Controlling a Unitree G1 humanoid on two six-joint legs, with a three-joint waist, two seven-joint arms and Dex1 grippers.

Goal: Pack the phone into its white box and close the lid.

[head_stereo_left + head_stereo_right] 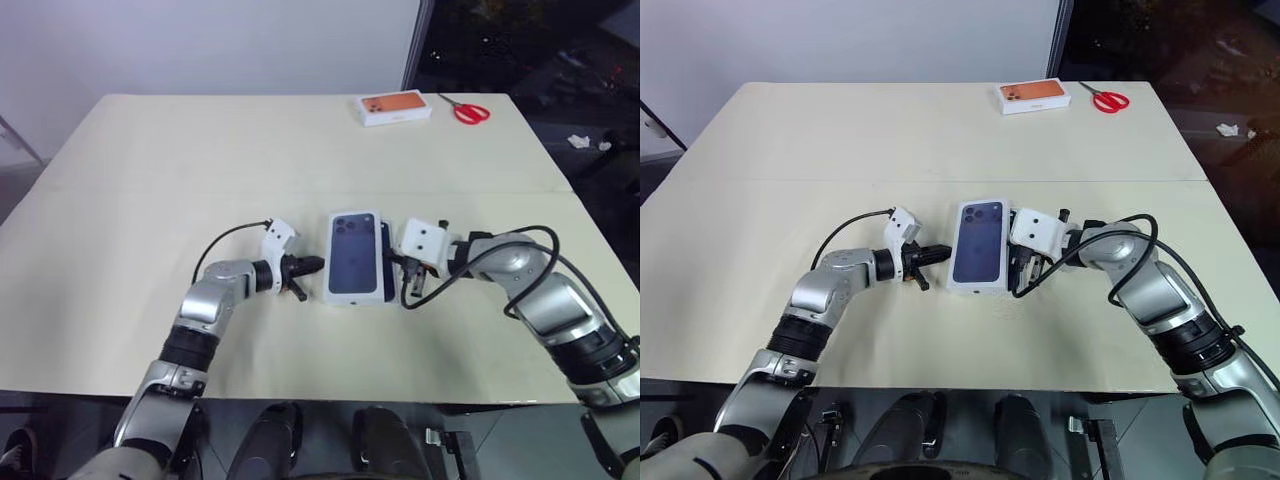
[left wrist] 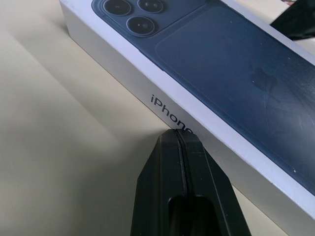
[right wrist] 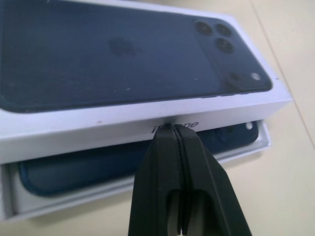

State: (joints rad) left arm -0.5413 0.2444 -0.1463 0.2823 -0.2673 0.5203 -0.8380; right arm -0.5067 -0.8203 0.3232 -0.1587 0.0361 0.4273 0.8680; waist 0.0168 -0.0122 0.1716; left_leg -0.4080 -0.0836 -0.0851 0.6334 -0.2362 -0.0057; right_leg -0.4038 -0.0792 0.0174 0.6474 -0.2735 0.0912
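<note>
Toward the near edge of the desk [image 1: 150, 180], about midway between its left and right edges, the lid [image 1: 355, 258] sits over the white box [image 3: 11, 199] without being fully seated. It is shifted toward the robot's left, so the box's right-hand long side sticks out from under it. In that uncovered strip the phone [image 3: 74, 169] lies inside the box, its dark blue edge visible below the lid's white side wall. The lid's top carries a navy phone picture, and its side walls bear grey lettering. The left gripper [image 2: 178, 133] is clenched on nothing, its tip at the lid's left wall by the lettering. The right gripper [image 3: 172, 130] is likewise pressed closed and empty, its tip against the lid's right wall. Near the far edge lie a white box with orange print [image 1: 395, 107] and red-handled scissors [image 1: 468, 110], well apart from both arms.
</note>
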